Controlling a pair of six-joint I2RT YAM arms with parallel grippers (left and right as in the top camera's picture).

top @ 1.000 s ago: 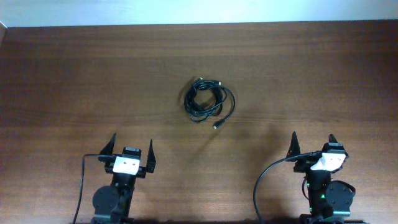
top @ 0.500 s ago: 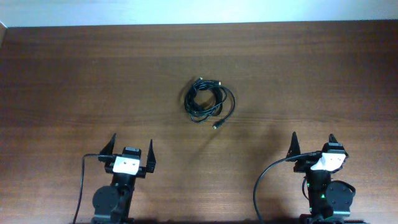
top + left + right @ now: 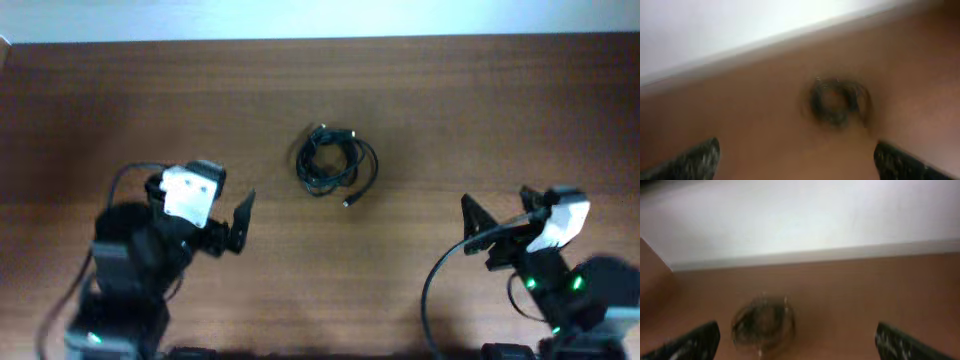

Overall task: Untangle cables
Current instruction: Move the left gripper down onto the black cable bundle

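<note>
Nearest me, left gripper (image 3: 796, 146) is spread wide with nothing between the fingers (image 3: 695, 162); both dark tips show at the bottom corners of its wrist view. Right gripper (image 3: 797, 327) same story, wide apart and empty. Overhead has both arms on the near side of the table (image 3: 480, 100), each angled in toward the middle. Wrist views are blurred, so detail is poor. I judge the step in hand as the reach toward the coil, no contact yet.

Further out, the cables (image 3: 335, 168): one small black coil lying flat near the table centre, well apart from both grippers and beyond the gap between them. A loose tail drops off the coil's near-right side and ends in a small plug (image 3: 346, 203), maybe gold-tipped, too small to be sure. A couple more plug ends poke out at the coil's far side. How many cords there are, cannot tell.

To do this well I'd come in from opposite sides, low and slow on the last bit. One gripper pins the coil body, the other takes the loose tail near its plug, not the thick of the loops. With thin cord on flat wood, the fingers must get right down to the surface or they'll close on air. Grabbing several loops at once would likely tighten the tangle.

Farthest, the table's back edge and a pale wall (image 3: 300, 20)
</note>
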